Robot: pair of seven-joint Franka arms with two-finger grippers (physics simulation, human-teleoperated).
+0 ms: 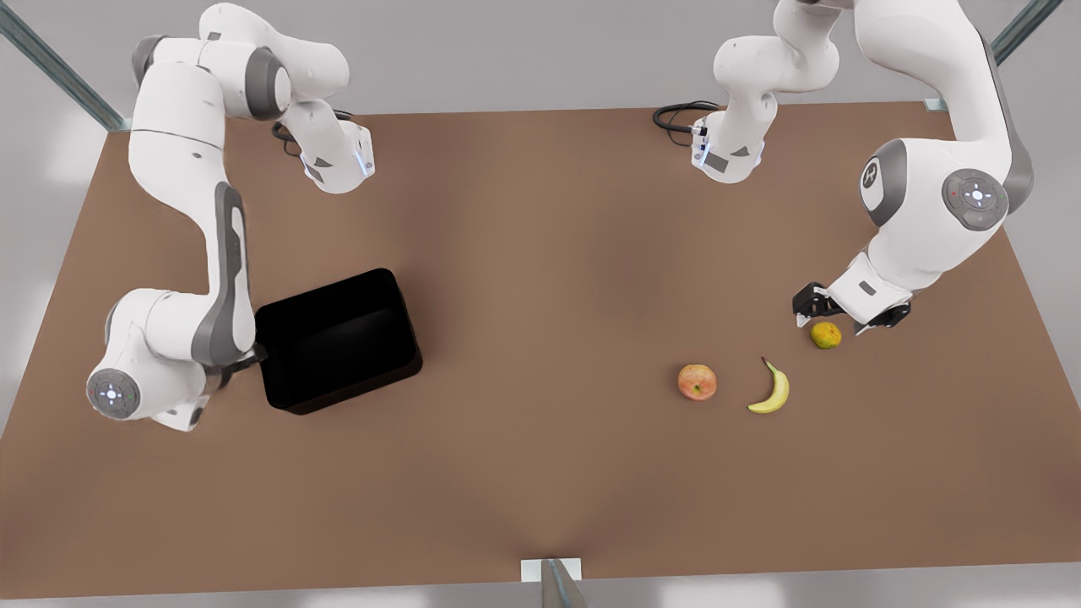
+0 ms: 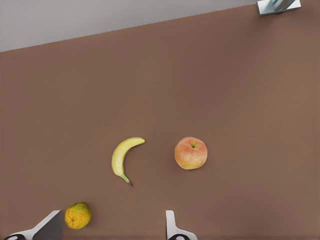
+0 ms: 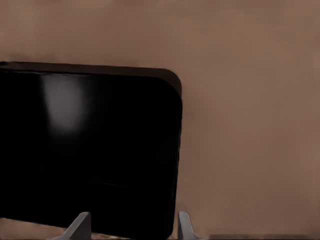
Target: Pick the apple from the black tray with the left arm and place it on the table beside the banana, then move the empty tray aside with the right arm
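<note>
Red-orange apple (image 1: 698,382) well clear of left gripper's (image 1: 832,321) spread fingers; right gripper's (image 3: 132,227) straddle black tray (image 1: 338,340) wall.

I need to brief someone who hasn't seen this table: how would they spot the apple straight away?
On the brown table, look to the front view's right, where three fruits lie in a loose row below the left gripper. The apple is the end one, farthest from that gripper, beside the banana. It is round and red-orange, unlike the curved yellow banana and the smaller yellow-green fruit.
</note>
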